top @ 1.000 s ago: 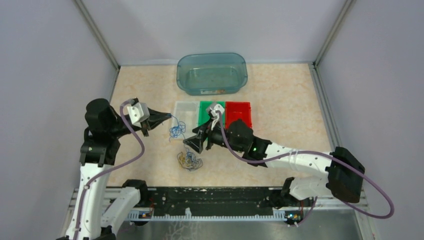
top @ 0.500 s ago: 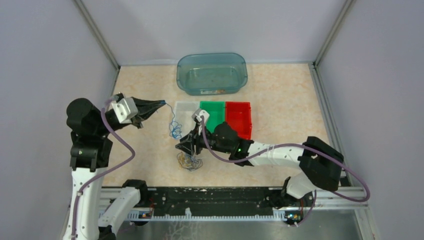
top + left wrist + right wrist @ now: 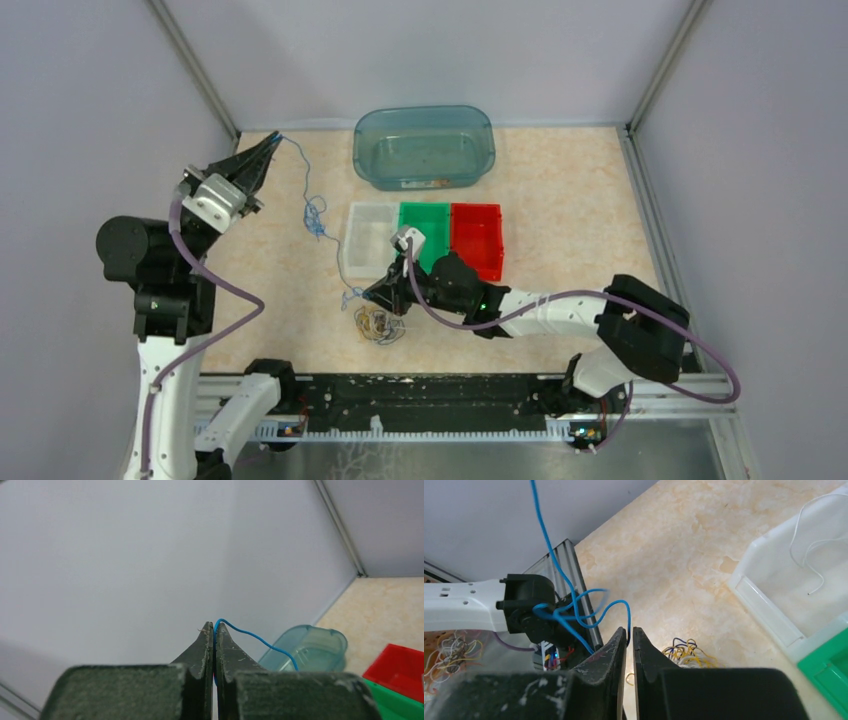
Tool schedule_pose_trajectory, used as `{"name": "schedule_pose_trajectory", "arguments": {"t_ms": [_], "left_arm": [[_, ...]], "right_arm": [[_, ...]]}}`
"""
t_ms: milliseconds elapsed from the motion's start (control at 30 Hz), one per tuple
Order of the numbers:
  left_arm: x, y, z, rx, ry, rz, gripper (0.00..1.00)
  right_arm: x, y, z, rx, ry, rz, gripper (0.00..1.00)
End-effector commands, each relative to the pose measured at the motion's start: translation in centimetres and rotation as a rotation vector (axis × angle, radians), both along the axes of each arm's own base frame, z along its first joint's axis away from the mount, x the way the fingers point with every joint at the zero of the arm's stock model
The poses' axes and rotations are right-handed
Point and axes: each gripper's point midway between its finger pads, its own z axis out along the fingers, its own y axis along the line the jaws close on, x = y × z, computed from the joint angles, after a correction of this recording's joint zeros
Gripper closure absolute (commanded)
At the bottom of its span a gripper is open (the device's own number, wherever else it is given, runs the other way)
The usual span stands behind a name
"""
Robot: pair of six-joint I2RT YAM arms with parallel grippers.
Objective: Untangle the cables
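Observation:
My left gripper (image 3: 272,140) is raised at the back left, shut on the top end of a thin blue cable (image 3: 313,212). In the left wrist view the blue cable (image 3: 260,639) arcs out from the tips of that gripper (image 3: 215,626). It runs down, with a knotted loop midway, to my right gripper (image 3: 366,296), which sits low just behind the pile. In the right wrist view the blue cable (image 3: 546,540) enters the tips of the right gripper (image 3: 629,630), which is shut on it. The other cables (image 3: 378,323), yellow, white and dark, lie tangled on the table (image 3: 686,650).
A teal tub (image 3: 425,147) stands at the back. A white bin (image 3: 352,250), a green bin (image 3: 430,210) and a red bin (image 3: 478,212) sit in a row mid-table. A thin white wire (image 3: 809,550) lies in the white bin. A black rail (image 3: 420,400) runs along the near edge.
My left gripper has swung up and back to the far left, drawing the blue cable out long. My right gripper has closed on the cable's lower part beside the pile.

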Motion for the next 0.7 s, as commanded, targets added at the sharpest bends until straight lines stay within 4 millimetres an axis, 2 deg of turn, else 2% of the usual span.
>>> {"name": "schedule_pose_trajectory", "arguments": {"t_ms": [0, 33, 100, 300, 400, 533, 667], "left_arm": [[-1.2, 0.9, 3.9, -0.031, -0.103, 0.042, 1.00], [-1.5, 0.6, 3.8, -0.024, -0.098, 0.023, 1.00], [-2.1, 0.1, 3.8, -0.016, -0.096, -0.012, 1.00], [-2.7, -0.3, 4.1, -0.032, -0.042, -0.050, 1.00], [-3.5, -1.3, 3.0, -0.007, 0.003, -0.120, 1.00], [-5.2, -3.4, 0.3, 0.054, 0.104, -0.277, 1.00], [-5.9, -4.0, -1.2, 0.058, 0.154, -0.337, 1.00]], "right_arm": [[-0.3, -0.3, 2.4, 0.069, -0.018, -0.012, 0.77], [-0.2, -0.3, 2.9, 0.077, -0.025, -0.016, 0.68], [0.2, -0.3, 4.4, 0.086, -0.059, -0.031, 0.57], [2.3, -1.8, 8.4, -0.001, -0.248, -0.114, 0.38], [4.1, -4.0, 9.3, -0.093, -0.335, -0.211, 0.32], [5.8, -7.0, 11.2, -0.116, -0.386, -0.310, 0.28], [6.8, -8.3, 12.7, -0.175, -0.434, -0.364, 0.26]]}}
